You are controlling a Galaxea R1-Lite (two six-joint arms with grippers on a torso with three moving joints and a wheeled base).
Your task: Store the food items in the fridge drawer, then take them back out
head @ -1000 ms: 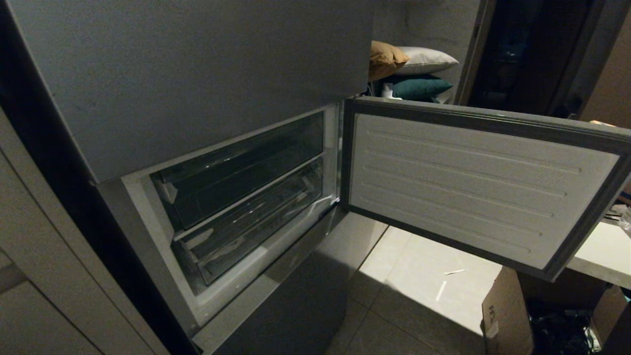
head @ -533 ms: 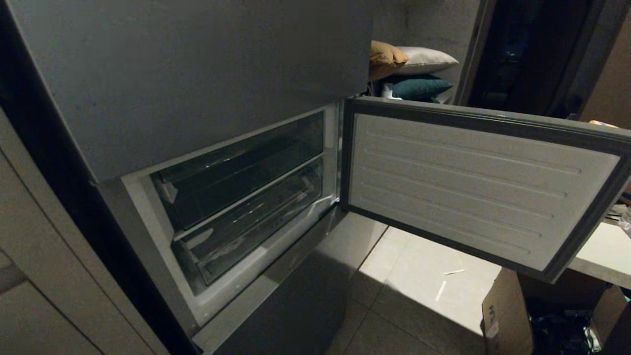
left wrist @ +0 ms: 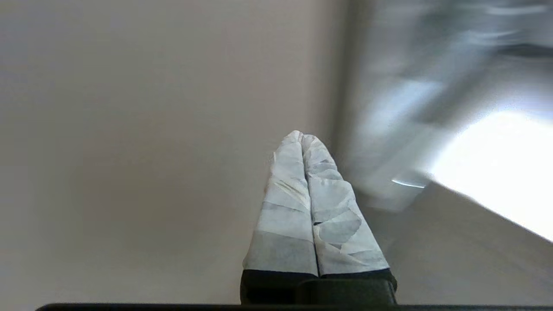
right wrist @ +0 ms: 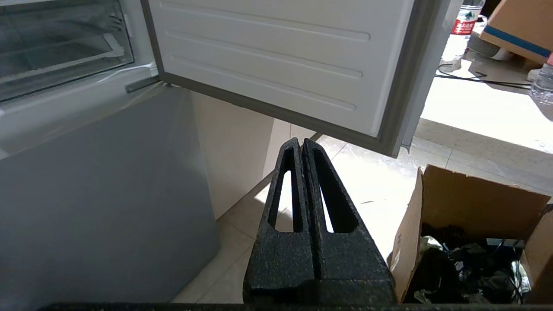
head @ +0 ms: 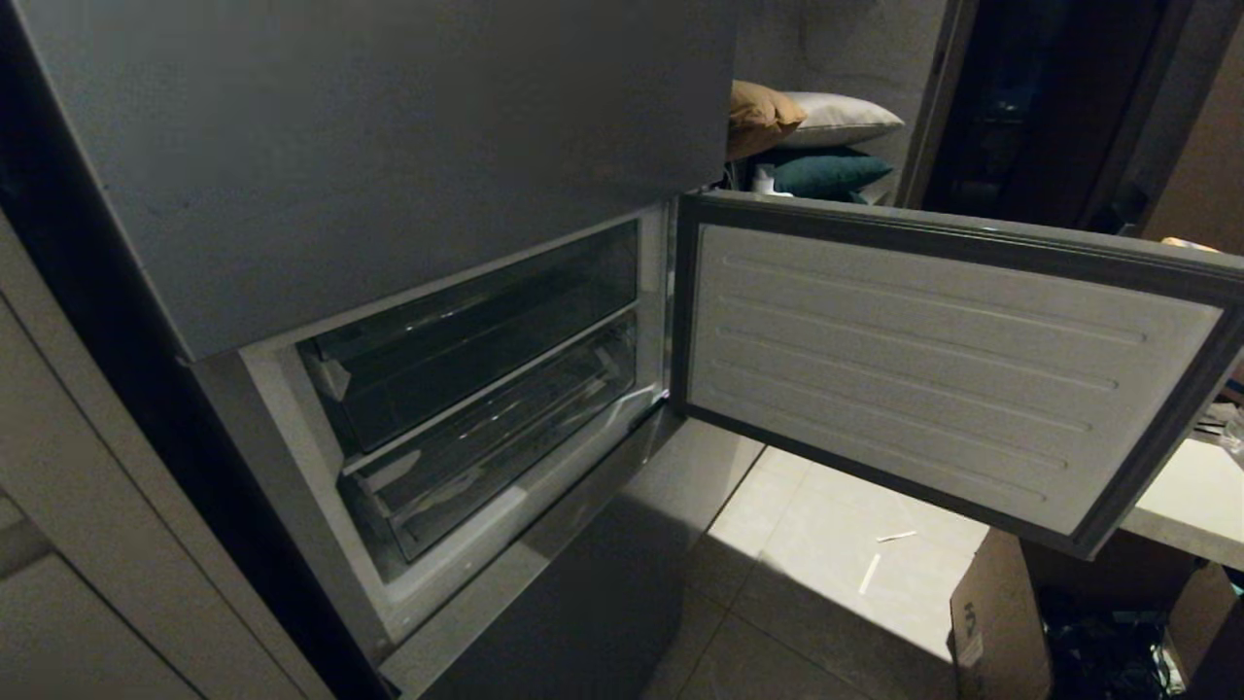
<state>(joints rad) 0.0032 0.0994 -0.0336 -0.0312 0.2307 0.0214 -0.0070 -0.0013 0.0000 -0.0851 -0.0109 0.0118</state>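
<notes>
The fridge (head: 389, 175) is seen from above and in front by the head camera. Its open door (right wrist: 276, 56) and drawers (right wrist: 60, 47) are shared with the right wrist view, taken from lower down. A plain surface is faced closely by the left wrist camera.

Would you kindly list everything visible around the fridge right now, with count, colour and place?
fridge door: one, white inner lining, grey rim, swung open to the right of the compartment.
fridge drawer: two, clear plastic, stacked in the open compartment, both pushed in; no food seen inside.
fridge panels: dark grey, above and below the compartment.
pillows: three, tan, white and teal, stacked behind the fridge.
cardboard box: one, brown, open, on the floor under the door.
water bottle: one, clear with red label, on the pale raised surface beyond the door.
left gripper: one, white-wrapped fingers, shut, empty, near a plain pale surface.
right gripper: one, black fingers, shut, empty, low before the door.
</notes>
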